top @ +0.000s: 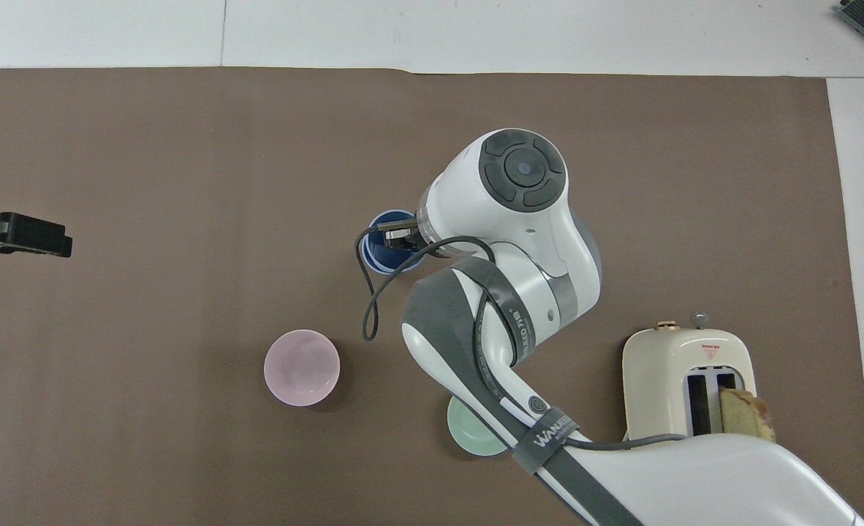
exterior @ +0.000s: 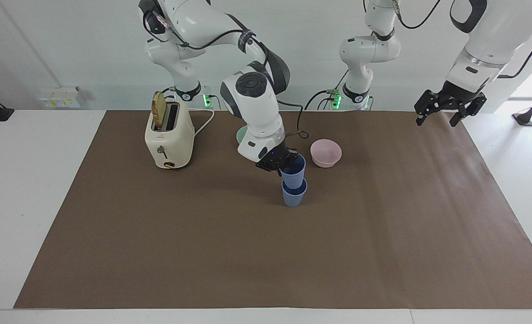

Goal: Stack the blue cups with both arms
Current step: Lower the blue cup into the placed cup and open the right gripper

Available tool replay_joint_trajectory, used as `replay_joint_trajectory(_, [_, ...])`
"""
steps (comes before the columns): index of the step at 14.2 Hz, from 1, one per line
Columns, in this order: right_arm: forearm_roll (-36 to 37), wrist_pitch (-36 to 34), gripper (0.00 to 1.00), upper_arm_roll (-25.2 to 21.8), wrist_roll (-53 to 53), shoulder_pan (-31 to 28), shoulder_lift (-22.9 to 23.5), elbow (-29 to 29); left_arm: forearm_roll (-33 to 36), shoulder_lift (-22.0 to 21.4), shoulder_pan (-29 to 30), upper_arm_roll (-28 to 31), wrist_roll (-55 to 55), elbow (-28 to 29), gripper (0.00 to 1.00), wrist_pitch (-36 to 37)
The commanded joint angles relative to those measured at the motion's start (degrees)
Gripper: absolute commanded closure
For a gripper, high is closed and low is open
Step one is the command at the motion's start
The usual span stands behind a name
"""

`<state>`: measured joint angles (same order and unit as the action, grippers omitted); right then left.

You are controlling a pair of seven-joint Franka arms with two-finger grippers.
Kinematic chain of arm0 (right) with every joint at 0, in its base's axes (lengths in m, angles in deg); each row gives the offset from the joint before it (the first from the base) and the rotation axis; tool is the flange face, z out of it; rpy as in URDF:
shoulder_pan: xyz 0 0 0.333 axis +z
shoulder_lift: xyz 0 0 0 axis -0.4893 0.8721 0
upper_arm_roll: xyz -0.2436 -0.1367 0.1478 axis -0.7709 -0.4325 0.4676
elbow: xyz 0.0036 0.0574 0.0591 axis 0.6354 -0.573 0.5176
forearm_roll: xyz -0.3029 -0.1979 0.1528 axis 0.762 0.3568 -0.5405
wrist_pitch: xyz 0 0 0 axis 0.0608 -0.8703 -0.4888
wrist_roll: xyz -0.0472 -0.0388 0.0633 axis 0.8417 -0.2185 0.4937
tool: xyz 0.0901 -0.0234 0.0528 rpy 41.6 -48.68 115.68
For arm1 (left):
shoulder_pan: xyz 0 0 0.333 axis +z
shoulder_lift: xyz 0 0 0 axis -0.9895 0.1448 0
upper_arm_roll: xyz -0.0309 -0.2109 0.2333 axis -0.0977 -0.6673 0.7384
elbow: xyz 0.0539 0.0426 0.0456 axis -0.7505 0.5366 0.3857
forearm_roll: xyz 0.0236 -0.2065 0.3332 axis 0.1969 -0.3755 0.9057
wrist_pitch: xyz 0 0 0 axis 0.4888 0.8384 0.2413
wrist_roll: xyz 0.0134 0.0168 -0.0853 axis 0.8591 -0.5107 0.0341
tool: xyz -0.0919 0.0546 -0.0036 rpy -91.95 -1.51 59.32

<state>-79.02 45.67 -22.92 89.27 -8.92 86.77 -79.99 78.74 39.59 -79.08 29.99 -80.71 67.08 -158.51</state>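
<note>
Two blue cups stand one in the other in the middle of the brown mat. The lower blue cup (exterior: 293, 195) rests on the mat. The upper blue cup (exterior: 293, 173) sits partly inside it. My right gripper (exterior: 283, 163) is shut on the upper cup's rim; in the overhead view the gripper (top: 401, 237) covers part of the cups (top: 381, 252). My left gripper (exterior: 446, 109) waits in the air over the mat's edge at the left arm's end, fingers spread; it also shows in the overhead view (top: 15, 234).
A pink bowl (exterior: 326, 152) stands nearer to the robots than the cups. A green bowl (top: 472, 435) lies partly hidden under the right arm. A cream toaster (exterior: 169, 135) with a slice of bread stands toward the right arm's end.
</note>
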Motion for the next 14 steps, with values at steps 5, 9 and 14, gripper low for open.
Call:
replay_joint_trajectory(5, [0.44,3.74,1.00,0.35,-0.72,-0.95,1.19,-1.24,0.32,-1.31,0.84,-0.46,-0.96,1.75,0.00,-1.06])
replay_joint_trajectory(9, [0.44,3.92,1.00,0.26,-2.13,-1.39,2.07,-1.24,0.32,-1.31,0.84,-0.46,-0.96,1.75,0.00,-1.23])
replay_joint_trajectory(14, [0.88,6.73,1.00,0.26,-1.95,-1.30,3.83,-1.24,0.32,-1.40,0.93,-0.46,-0.87,1.75,0.00,-1.32])
